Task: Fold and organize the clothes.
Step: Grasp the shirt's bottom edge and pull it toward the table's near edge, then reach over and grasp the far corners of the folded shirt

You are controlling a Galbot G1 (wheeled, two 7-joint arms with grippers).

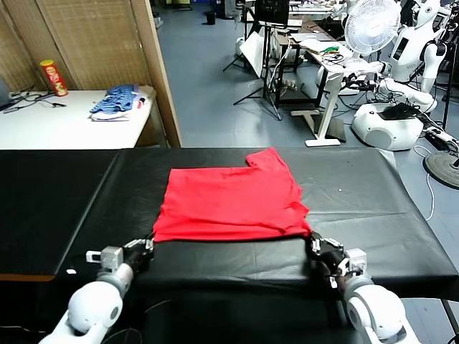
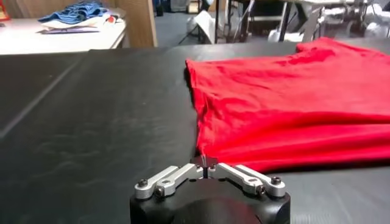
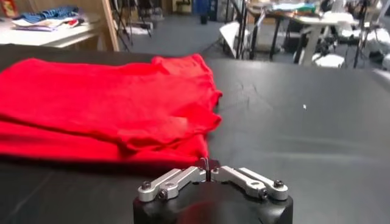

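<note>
— At the near edge of the black tabletop (image 1: 373, 208), what are the two hands doing?
— The left hand (image 1: 147, 247) is pinched shut on the red T-shirt's (image 1: 229, 201) near left corner; the right hand (image 1: 317, 247) is pinched on the near right corner.
— How far along is the folding?
— Partly, I'd judge: it already lies doubled mid-tabletop, one sleeve sticking out slightly. Further folds and tidying remain.

Even, diffuse overhead room light; soft sheen on the black table cover (image 2: 91, 122); a narrow shadow under the red T-shirt (image 3: 91, 97) hem; wrist-view backgrounds soft, upper frame.
</note>
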